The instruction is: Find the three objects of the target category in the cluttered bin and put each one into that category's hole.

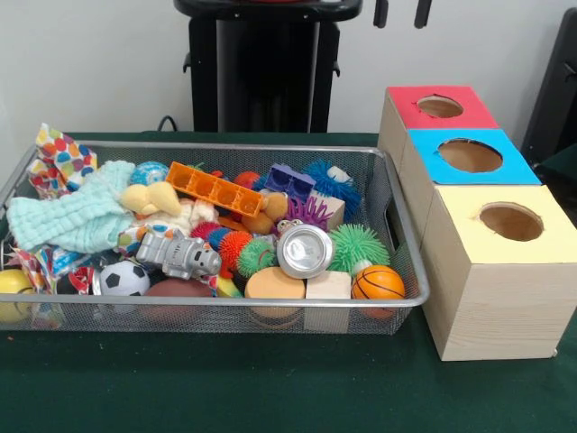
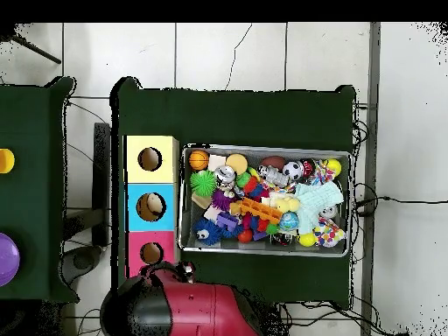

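The silver wire-mesh bin (image 1: 403, 236) stands on the green table, left of the boxes, and also shows in the overhead view (image 2: 262, 149). It is heaped with toys: an orange basketball (image 1: 378, 282), a soccer ball (image 1: 123, 279), a green spiky ball (image 1: 358, 245), a tin can (image 1: 305, 250), an orange tray (image 1: 215, 188), a teal cloth (image 1: 77, 216) and a grey robot toy (image 1: 180, 254). The red-topped box's hole (image 1: 440, 106) is farthest back and also shows from overhead (image 2: 151, 253). My gripper (image 1: 401, 11) shows only two fingertips at the top edge, apart and empty, above the red box.
The blue-topped box (image 1: 514, 162) and the yellow-topped box (image 1: 541, 248) stand in line with the red one, touching. The black pedestal (image 1: 261, 72) rises behind the bin. In the overhead view the red arm (image 2: 197, 311) lies drawn back, and a second green table (image 2: 35, 192) stands alongside.
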{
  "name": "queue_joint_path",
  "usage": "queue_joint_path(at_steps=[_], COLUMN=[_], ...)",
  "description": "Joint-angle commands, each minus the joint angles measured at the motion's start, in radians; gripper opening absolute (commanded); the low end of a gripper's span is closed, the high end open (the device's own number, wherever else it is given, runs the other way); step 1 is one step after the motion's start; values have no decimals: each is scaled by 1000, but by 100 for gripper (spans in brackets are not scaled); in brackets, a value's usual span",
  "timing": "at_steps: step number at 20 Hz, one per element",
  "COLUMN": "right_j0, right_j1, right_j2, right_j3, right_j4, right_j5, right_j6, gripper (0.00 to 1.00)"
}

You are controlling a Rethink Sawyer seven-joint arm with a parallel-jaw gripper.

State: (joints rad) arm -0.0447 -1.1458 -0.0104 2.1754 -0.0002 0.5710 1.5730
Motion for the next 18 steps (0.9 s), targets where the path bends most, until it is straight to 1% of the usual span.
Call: queue_joint_path(at_steps=[1,5,11,14,16,18], right_j0=[-21,-12,-62,-87,-108,-148], right_j1=[54,60,94,121,136,151], right_j2=[-22,-67,-59,-49,-31,-1], right_j3=[-96,-166,-223,-249,-251,-245], right_j4=[4,-33,-33,-42,-31,-8], right_j5=[-6,38,58,39,20,-39], right_j6=[208,218,149,127,115,98], gripper=[100,100,100,100,100,100])
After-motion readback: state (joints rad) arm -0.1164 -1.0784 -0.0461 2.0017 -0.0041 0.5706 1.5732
